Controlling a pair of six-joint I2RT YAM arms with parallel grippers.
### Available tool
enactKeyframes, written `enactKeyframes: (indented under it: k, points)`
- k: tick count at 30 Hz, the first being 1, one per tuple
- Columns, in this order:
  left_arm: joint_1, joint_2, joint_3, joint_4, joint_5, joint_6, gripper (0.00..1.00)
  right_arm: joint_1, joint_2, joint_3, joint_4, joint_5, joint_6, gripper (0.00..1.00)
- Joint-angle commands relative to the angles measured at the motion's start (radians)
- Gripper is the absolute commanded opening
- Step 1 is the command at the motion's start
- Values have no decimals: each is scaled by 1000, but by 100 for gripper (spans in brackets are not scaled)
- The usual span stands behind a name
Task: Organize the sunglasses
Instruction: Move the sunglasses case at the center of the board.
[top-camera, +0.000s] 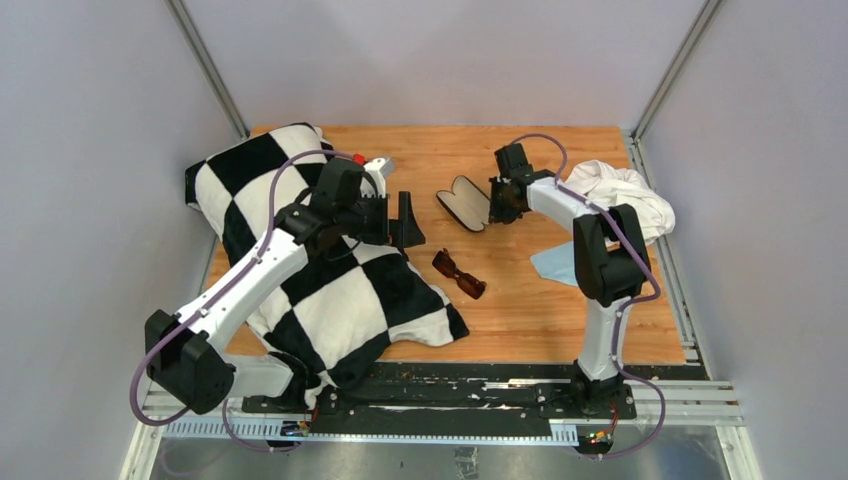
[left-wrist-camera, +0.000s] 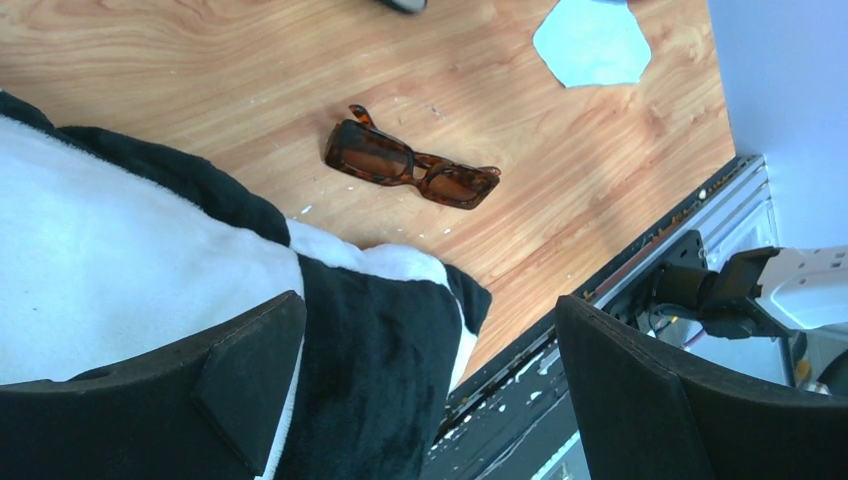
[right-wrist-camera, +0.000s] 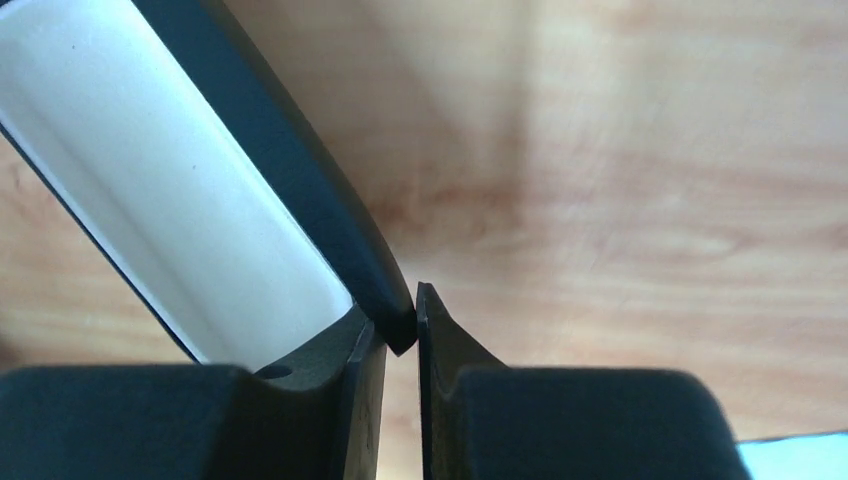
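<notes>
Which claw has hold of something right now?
The right claw, pinched shut on the rim of the open black case. The left claw hangs wide open over the checkered pillow, holding nothing.

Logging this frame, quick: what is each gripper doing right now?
Left gripper: open, holding nothing.
Right gripper: shut on the rim of the black case.

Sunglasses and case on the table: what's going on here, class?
The right gripper is pinching the rim of the open black case, its white lining showing. The left gripper hangs open and empty above the checkered cushion. The sunglasses lie on the wooden table between the cushion and the light blue cloth, not yet in the case.
</notes>
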Motion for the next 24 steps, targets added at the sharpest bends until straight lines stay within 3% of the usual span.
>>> enactKeyframes:
  k: [1,5,7,11,17,24]
  points:
    - [2,21,-26,39,37,5,99,9,96,152,-68,179,-271,20]
    - [2,38,-21,55,63,-4,99,12,107,208,-121,200,-398,33]
    - [2,42,-15,55,61,-2,99,14,82,181,-121,221,-426,48]
    - [2,57,-5,59,81,-11,99,8,-1,125,-131,250,-392,57]
    - [2,38,19,45,97,-9,99,-50,-235,44,-206,191,-230,58]
    - [-40,-36,9,19,41,-28,99,-83,-581,-285,-202,243,-133,49]
